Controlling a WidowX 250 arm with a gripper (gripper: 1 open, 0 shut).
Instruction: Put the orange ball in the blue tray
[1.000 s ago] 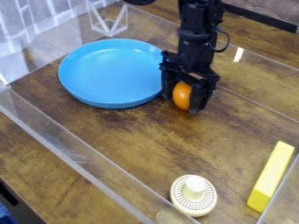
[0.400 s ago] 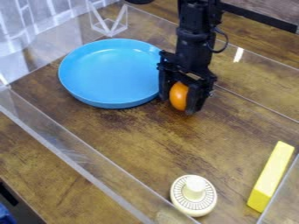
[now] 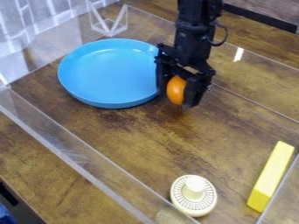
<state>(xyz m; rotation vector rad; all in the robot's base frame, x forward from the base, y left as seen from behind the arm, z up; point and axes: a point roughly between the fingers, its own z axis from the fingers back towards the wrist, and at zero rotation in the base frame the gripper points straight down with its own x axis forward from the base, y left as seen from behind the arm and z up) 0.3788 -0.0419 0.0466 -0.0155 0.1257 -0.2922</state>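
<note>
Claw (image 3: 177, 92), pinching the orange ball (image 3: 176, 90), has risen and edged toward the blue tray (image 3: 105, 74).

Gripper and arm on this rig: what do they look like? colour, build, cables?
The gripper is all black: a boxy head with two short, blocky fingers. Above it the arm rises as a slim, dark, roughly cylindrical column out of frame. A thin dark cable seems to run down its right side. No logos or markings are legible at this resolution.
</note>
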